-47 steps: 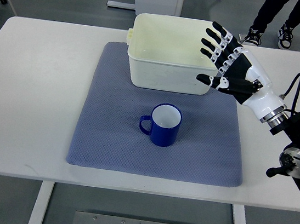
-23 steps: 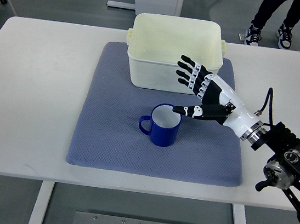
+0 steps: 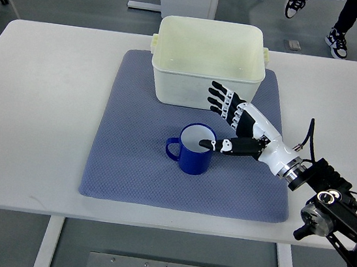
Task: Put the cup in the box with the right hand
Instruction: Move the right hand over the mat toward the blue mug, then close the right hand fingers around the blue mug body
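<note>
The blue cup stands upright near the middle of the grey-blue mat, its handle pointing toward nine o'clock. The cream box sits at the mat's twelve o'clock edge, open and with nothing visible inside — so the cup is not yet where the task wants it.

The right hand reaches in from the four o'clock side, its arm running back to the picture's right edge. The four fingers are spread wide and lie off the cup at about one o'clock, between the cup and the front wall of the box. The thumb points at the cup's rim at three o'clock; whether its tip touches the rim or only hovers at it is hard to tell. Nothing is gripped.

Judging from this, the task is at its start: the reach is nearly made, but the grasp, the lift, the carry toward twelve o'clock and the release into the box all remain. The left arm does not show. A person's legs and shoes stand beyond the tabletop, at about one o'clock.
</note>
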